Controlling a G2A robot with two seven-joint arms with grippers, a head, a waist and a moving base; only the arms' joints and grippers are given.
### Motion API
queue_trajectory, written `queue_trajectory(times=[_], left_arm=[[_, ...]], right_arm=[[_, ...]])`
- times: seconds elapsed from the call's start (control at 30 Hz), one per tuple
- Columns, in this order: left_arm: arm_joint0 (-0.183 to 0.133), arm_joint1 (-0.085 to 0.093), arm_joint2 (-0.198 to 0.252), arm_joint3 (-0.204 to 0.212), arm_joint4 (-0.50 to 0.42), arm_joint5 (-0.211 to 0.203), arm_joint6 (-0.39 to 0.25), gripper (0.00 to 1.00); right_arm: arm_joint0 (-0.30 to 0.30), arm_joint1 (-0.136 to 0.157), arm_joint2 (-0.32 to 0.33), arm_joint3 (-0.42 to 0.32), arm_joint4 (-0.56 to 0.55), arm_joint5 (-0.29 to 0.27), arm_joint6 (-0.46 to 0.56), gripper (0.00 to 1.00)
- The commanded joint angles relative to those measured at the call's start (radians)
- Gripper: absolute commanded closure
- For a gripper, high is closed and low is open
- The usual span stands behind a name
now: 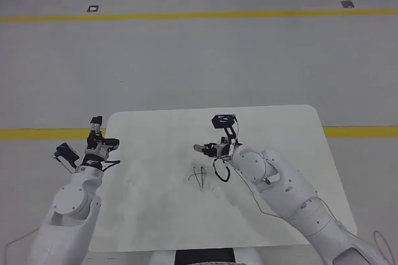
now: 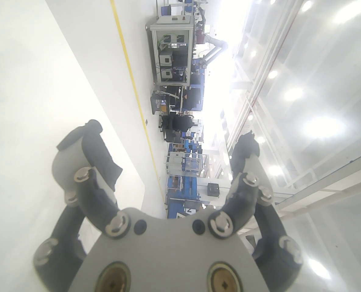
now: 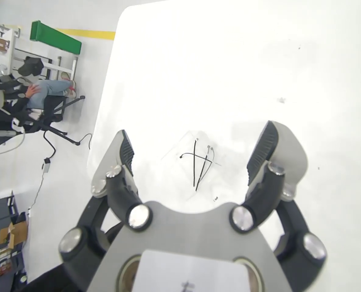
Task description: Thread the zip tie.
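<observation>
Your left claw (image 2: 168, 136) hangs wide open and empty at the table's (image 1: 152, 199) left edge, well apart from the zip ties (image 3: 200, 165). They lie loose and unthreaded just below your right claw (image 3: 197, 141), which is also wide open and empty. Nothing is grasped yet, so I judge all threading remains.

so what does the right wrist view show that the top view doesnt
Right wrist view adds: the right pincer with its ribbed pads spread open, the small heads of the zip ties, and a green bar off the table. Top view adds: the left pincer by the table's left edge. Shared: black zip ties crossed on the white table near the right pincer.
</observation>
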Motion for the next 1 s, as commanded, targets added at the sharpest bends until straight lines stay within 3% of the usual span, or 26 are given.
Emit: queue_trajectory(times=[0.0,0.3,0.5,0.67,0.97], left_arm=[[0.0,0.0,0.0,0.0,0.0,0.0,0.0,0.0],[0.0,0.0,0.0,0.0,0.0,0.0,0.0,0.0],[0.0,0.0,0.0,0.0,0.0,0.0,0.0,0.0],[0.0,0.0,0.0,0.0,0.0,0.0,0.0,0.0],[0.0,0.0,0.0,0.0,0.0,0.0,0.0,0.0]], right_arm=[[-0.001,0.0,0.0,0.0,0.0,0.0,-0.002,0.0],[0.004,0.0,-0.01,-0.015,-0.01,-0.018,0.012,0.0],[0.071,-0.006,-0.064,-0.055,-0.083,-0.015,0.203,0.0],[0.142,-0.022,-0.13,-0.037,-0.106,0.0,0.393,0.0],[0.153,-0.026,-0.143,-0.032,-0.1,-0.004,0.419,0.0]])
